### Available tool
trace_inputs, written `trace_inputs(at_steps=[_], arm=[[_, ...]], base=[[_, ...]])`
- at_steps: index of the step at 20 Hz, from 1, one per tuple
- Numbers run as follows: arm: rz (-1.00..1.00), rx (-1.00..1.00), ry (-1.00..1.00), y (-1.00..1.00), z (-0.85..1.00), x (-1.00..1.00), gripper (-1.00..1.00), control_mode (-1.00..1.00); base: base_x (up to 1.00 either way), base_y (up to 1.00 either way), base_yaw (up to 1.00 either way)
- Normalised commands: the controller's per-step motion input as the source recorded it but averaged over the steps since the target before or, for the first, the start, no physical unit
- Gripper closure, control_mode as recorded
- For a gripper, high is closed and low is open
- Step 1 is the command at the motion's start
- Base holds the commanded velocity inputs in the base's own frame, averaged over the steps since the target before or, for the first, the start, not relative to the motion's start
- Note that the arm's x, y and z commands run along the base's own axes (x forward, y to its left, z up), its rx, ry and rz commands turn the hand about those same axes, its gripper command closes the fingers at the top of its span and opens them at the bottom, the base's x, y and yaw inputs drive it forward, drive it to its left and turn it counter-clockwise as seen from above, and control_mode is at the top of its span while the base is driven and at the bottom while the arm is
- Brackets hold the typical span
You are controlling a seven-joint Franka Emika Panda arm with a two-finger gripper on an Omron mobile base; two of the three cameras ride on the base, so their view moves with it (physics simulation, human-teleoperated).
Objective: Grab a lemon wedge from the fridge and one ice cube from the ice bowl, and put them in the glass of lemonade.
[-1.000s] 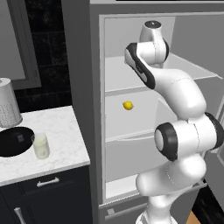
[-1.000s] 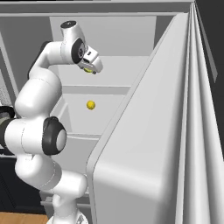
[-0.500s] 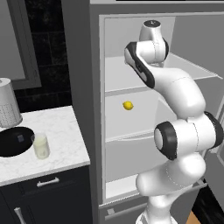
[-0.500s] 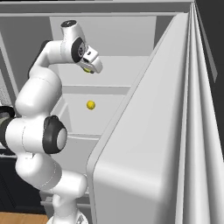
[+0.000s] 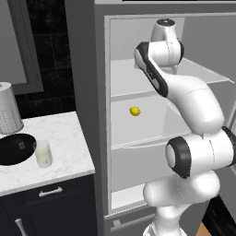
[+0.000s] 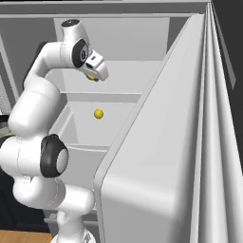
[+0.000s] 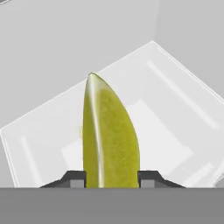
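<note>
currently in the fetch step: the gripper (image 7: pixel 111 180) is inside the fridge (image 5: pixel 87 69), up at the top shelf (image 5: pixel 124 78), with the lemon wedge (image 7: pixel 109 135) clamped between its two dark fingertips (image 7: pixel 74 178), point standing away from the hand. in the right base view the wedge shows as a yellow-green sliver just under the hand, over the front part of that shelf. it appears lifted clear of the shelf (contact underneath cannot be judged from the hand view).

judgement: first pickup done, delivery not yet. next move calls for drawing the arm back out past the open door (image 6: pixel 156 156) without brushing the shelf's front edge, then swinging or driving left to the counter (image 5: pixel 60 152) and releasing over the glass of lemonade (image 5: pixel 43 153). the glass mouth is narrow against the wedge, so alignment matters.

counts:
- lemon wedge: 1, held.
- whole lemon (image 5: pixel 134 111): 1, middle shelf, toward its left side; not wanted.
- glass of lemonade: 1, near the counter's front edge, touching or just beside the ice bowl (image 5: pixel 11 150).
- ice bowl: 1, at the counter's left edge.
- ice cube (image 5: pixel 20 145): 1 made out in the bowl.
- paper towel roll (image 5: pixel 8 114): 1, at the back of the counter.
</note>
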Motion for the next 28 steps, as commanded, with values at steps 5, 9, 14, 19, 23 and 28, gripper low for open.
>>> trace_inputs(at_steps=[5, 9, 14, 19, 23, 28], arm=[[0.0, 0.0, -0.13, 0.0, 0.0, -1.0, 1.0, -1.0], [0.0, 0.01, -0.06, 0.0, 0.05, -1.0, 1.0, -1.0], [0.0, 0.03, 0.0, 0.0, 0.15, -1.0, 1.0, -1.0], [0.0, 0.04, 0.03, 0.0, 0.16, -1.0, 1.0, -1.0], [0.0, 0.02, 0.04, 0.0, 0.02, -1.0, 1.0, -1.0], [0.0, 0.0, 0.04, 0.06, -0.19, -1.0, 1.0, -1.0]], base=[[0.0, 0.0, 0.0], [0.0, 0.0, 0.0], [0.0, 0.0, 0.0], [0.0, 0.0, 0.0], [0.0, 0.0, 0.0], [0.0, 0.0, 0.0]])
